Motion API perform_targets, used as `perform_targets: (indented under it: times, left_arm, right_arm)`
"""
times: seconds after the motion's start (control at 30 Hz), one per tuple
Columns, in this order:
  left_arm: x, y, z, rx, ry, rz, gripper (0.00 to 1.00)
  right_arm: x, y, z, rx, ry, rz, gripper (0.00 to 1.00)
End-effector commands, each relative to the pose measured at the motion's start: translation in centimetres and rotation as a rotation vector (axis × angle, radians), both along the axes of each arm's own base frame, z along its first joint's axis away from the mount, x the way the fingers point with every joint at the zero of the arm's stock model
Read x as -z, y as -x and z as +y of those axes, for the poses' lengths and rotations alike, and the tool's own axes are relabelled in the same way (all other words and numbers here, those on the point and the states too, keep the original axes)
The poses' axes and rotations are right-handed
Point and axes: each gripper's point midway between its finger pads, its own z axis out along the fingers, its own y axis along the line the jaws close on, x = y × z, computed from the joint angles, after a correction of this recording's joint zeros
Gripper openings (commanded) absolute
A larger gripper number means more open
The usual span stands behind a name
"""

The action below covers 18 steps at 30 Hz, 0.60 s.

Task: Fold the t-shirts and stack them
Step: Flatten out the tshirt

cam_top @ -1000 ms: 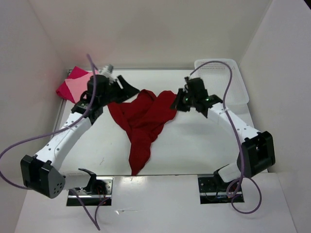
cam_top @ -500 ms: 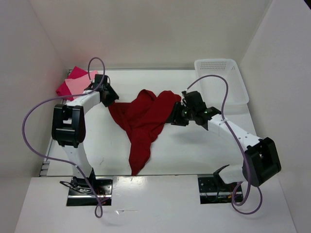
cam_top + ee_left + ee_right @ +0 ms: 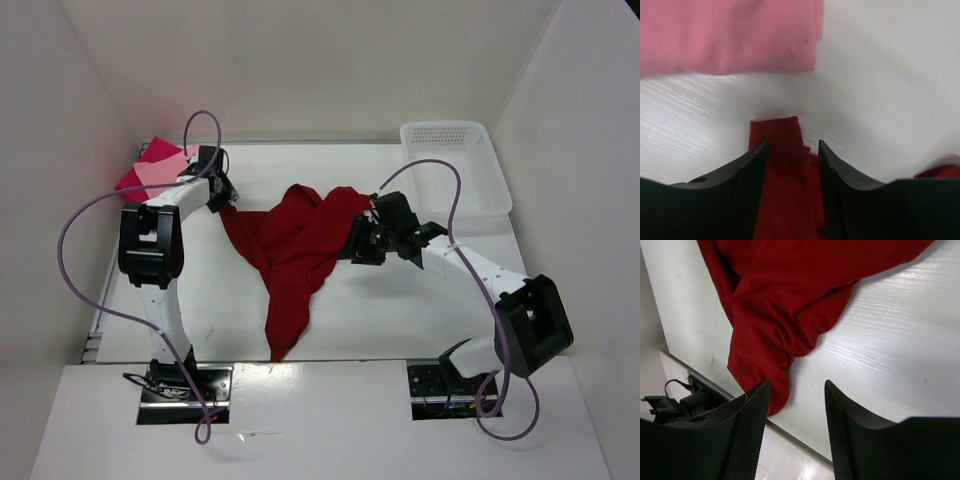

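Observation:
The dark red t-shirt (image 3: pixel 295 250) lies crumpled in the middle of the table, with a long tail towards the near edge. My left gripper (image 3: pixel 222 195) sits low at its upper-left corner. In the left wrist view the left gripper (image 3: pixel 792 150) is open, and a folded edge of the dark red t-shirt (image 3: pixel 782 175) lies between its fingers (image 3: pixel 757 165). My right gripper (image 3: pixel 358 245) hovers by the shirt's right edge. The right gripper (image 3: pixel 796 390) is open and holds nothing, with the dark red t-shirt (image 3: pixel 790 300) beyond it. The pale pink t-shirt (image 3: pixel 160 177) rests folded on the crimson-pink t-shirt (image 3: pixel 150 153) at the back left.
A white lattice basket (image 3: pixel 455 170) stands at the back right corner. White walls close in the table on the left, back and right. The pale pink t-shirt (image 3: pixel 730 35) lies just past the left gripper. The table's near edge (image 3: pixel 805 447) shows below the right gripper.
My right gripper opened above the dark red t-shirt's right edge, drifting slightly towards the near side. My left gripper came down onto the shirt's upper-left corner, its jaws narrowing.

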Motion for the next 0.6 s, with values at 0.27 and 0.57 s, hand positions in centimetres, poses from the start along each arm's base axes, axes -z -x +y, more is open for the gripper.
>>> perform_targets:
  times: [0.27, 0.57]
  left_arm:
    - [0.4, -1.3, 1.3, 0.020, -0.087, 0.031, 0.32]
    - [-3.4, 1.2, 1.1, 0.031, -0.066, -0.037, 0.00]
  right_arm:
    - [1.3, -4.0, 1.3, 0.035, 0.030, -0.043, 0.58]
    - [5.4, -8.1, 2.4, 0.094, 0.035, 0.019, 0.69]
